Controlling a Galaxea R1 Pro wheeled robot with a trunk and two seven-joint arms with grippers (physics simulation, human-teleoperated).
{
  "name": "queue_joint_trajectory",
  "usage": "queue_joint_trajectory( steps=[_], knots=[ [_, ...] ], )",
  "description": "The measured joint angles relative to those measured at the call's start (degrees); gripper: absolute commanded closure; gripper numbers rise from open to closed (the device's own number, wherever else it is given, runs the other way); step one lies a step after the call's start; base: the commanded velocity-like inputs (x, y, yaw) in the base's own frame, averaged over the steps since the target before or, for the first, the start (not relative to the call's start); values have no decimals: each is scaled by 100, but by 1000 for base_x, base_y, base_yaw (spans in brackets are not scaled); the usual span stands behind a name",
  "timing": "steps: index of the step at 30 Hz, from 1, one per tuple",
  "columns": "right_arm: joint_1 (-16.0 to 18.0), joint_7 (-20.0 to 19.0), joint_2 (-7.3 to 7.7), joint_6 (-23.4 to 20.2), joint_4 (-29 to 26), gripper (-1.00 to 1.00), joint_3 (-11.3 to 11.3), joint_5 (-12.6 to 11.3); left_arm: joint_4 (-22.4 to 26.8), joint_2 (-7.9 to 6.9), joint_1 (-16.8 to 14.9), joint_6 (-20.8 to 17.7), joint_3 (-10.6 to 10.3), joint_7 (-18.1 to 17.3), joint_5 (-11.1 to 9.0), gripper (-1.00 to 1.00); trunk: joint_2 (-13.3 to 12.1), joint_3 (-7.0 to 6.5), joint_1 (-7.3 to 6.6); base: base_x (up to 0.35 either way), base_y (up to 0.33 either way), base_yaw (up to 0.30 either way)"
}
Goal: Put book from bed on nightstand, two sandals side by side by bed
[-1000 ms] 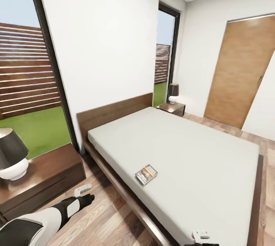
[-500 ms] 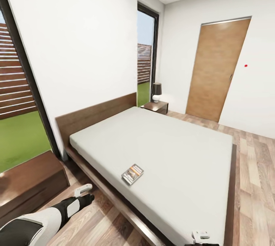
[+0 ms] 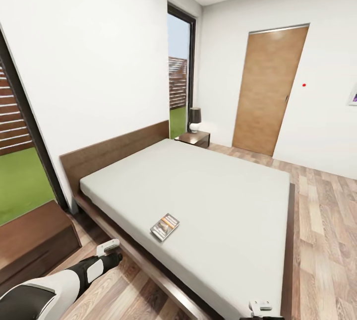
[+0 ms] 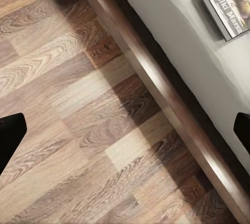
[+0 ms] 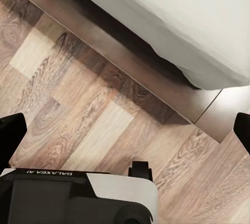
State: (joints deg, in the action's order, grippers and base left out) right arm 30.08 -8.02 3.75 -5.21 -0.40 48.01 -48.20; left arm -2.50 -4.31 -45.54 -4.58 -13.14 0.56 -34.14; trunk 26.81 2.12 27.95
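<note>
The bed [image 3: 213,186] has a dark wooden frame and a bare off-white mattress in the middle of the head view. The book [image 3: 164,226] lies flat on the mattress close to its near side edge; the left wrist view shows the book [image 4: 229,5] with its title. My left gripper [image 3: 112,256] hangs open over the floor beside the bed rail, its dark fingertips [image 4: 10,135] far apart. My right gripper [image 5: 125,130] is open too, above the floor at the bed's foot corner. One nightstand [image 3: 29,238] stands at the near left, another nightstand [image 3: 195,138] at the far side. The two sandals are out of view.
A dark-shaded lamp [image 3: 195,119] stands on the far nightstand. A wooden door [image 3: 267,89] is shut in the far wall. Tall windows [image 3: 179,72] flank the headboard [image 3: 114,149]. Wood-plank floor [image 3: 327,221] runs along the bed's right side and foot.
The camera has turned to the right: the bed, book and door have slid left in the picture, and the near nightstand's lamp has left it. Both arms keep their pose.
</note>
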Motion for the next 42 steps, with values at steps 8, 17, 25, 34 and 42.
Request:
queue_joint_trajectory(
  steps=[8,17,25,34,42],
  knots=[
    [1,-2,0,0,0,-100,1,0,-2,0,-1,2,0,0,0,-100,0,0,0,0,191,-7],
    [1,-1,0,0,0,-100,3,0,0,0,0,0,0,0,0,-100,0,0,0,0,111,0],
    [-1,-2,0,0,0,-100,3,0,0,0,0,0,0,0,0,-100,0,0,0,0,15,0],
    [1,-1,0,1,0,-100,3,-1,-1,1,-1,0,0,0,0,-100,0,0,0,0,3,-71],
    [0,-1,0,1,0,-100,2,-1,-1,1,-1,0,0,0,0,-100,0,0,0,0,1,-239]
  ],
)
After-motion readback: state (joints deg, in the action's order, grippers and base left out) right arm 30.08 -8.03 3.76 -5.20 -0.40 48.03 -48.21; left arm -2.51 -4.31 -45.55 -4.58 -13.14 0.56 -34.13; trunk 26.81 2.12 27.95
